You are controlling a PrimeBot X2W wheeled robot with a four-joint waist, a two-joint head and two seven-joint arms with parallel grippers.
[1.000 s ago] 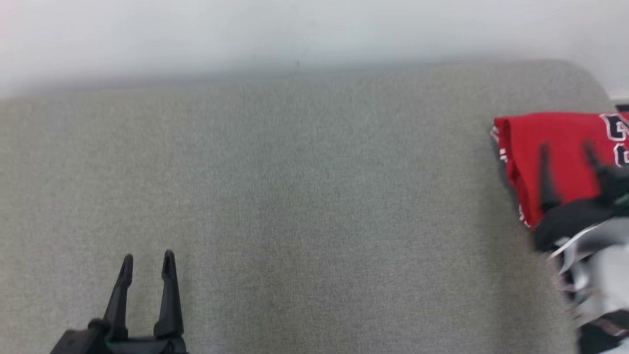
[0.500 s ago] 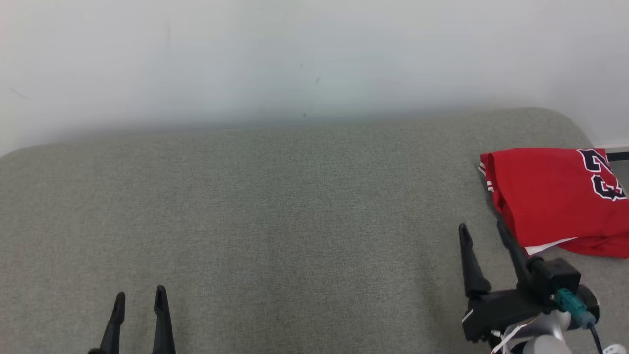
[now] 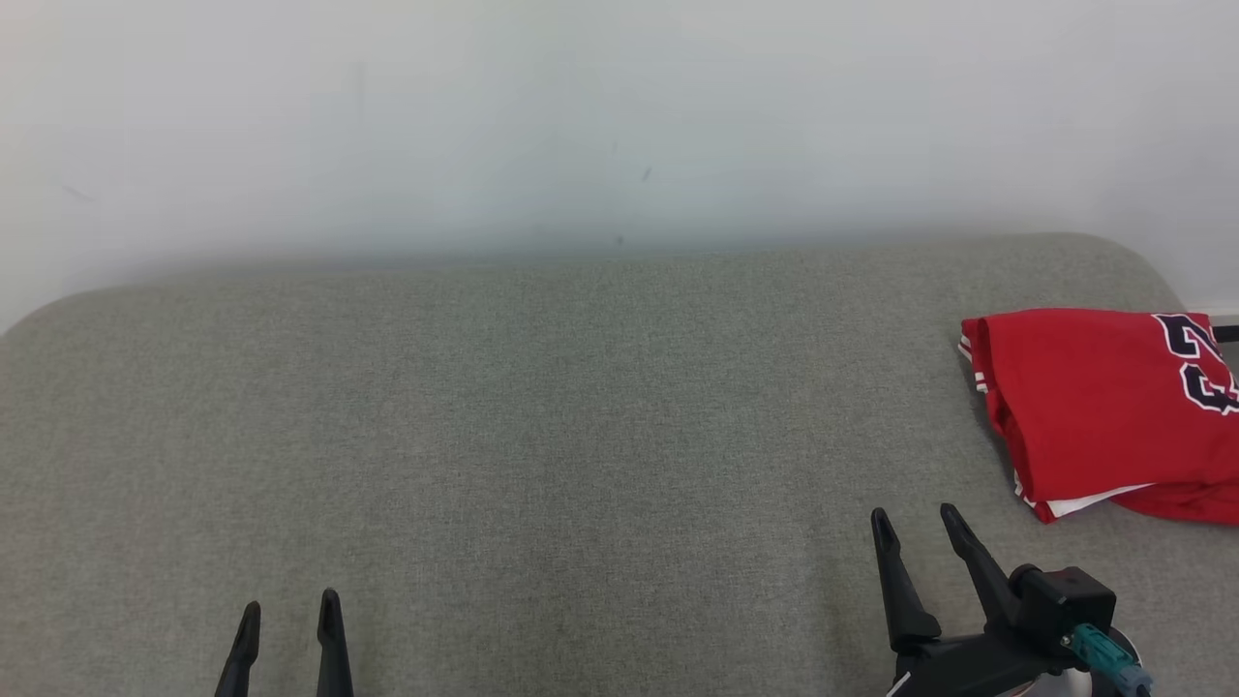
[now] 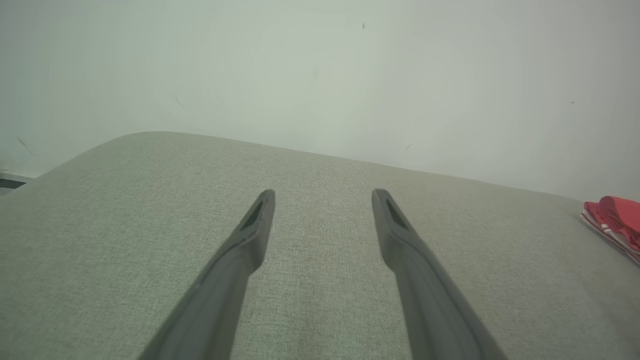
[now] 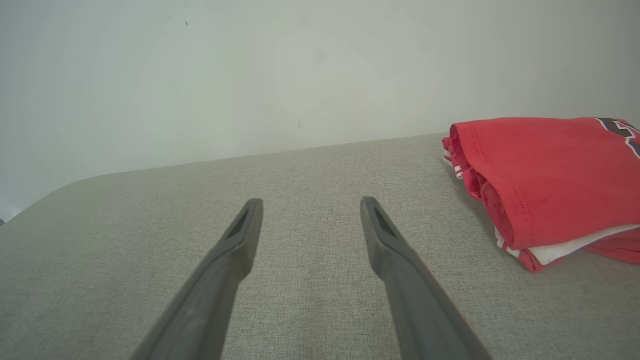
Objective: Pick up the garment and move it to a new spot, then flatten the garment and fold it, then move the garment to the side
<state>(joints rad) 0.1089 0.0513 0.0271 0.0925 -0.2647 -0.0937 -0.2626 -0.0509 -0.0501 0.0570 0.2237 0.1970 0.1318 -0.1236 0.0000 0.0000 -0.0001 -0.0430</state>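
The garment [image 3: 1099, 407] is a red jersey with dark numerals, folded into a flat stack at the right end of the grey fabric surface [image 3: 542, 436]. It also appears as the garment [image 5: 545, 180] to the right of my right fingers, and a small corner of the garment [image 4: 612, 220] at the far right of the left wrist view. My right gripper [image 3: 915, 523] is open and empty, just left of and nearer than the jersey, not touching it. My left gripper [image 3: 290, 615] is open and empty at the lower left.
A pale wall [image 3: 581, 116] rises behind the grey surface, whose far corners are rounded. The surface's right edge lies just beyond the jersey.
The right gripper has drawn back off the jersey toward me and left, leaving it lying folded. The head camera has tilted up, so the whole picture shifted down. The left gripper stays open.
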